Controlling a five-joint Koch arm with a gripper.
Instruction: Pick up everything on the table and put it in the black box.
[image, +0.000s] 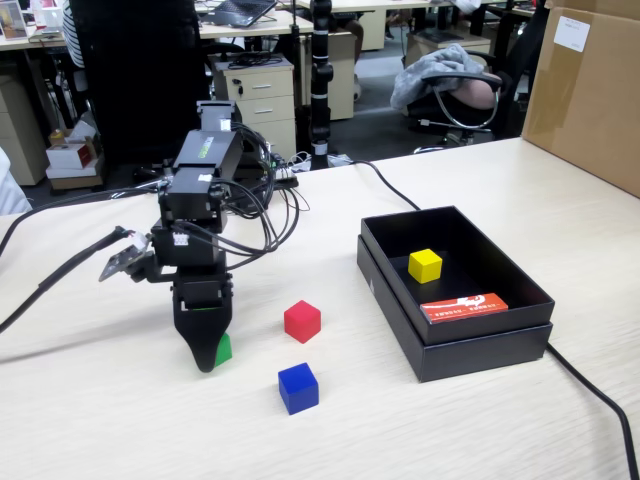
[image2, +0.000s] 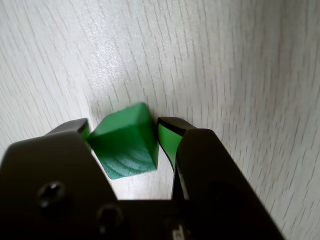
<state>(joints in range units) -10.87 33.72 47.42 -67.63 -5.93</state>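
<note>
Between the gripper's jaws sits the green cube, clasped; only the wrist view shows this. Card print is unreadable.

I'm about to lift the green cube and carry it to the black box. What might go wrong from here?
1. The green cube sits skewed between the jaws, so it may twist or slip out on lifting.
2. The red cube lies between the gripper and the black box; a low carry could knock it.
</note>
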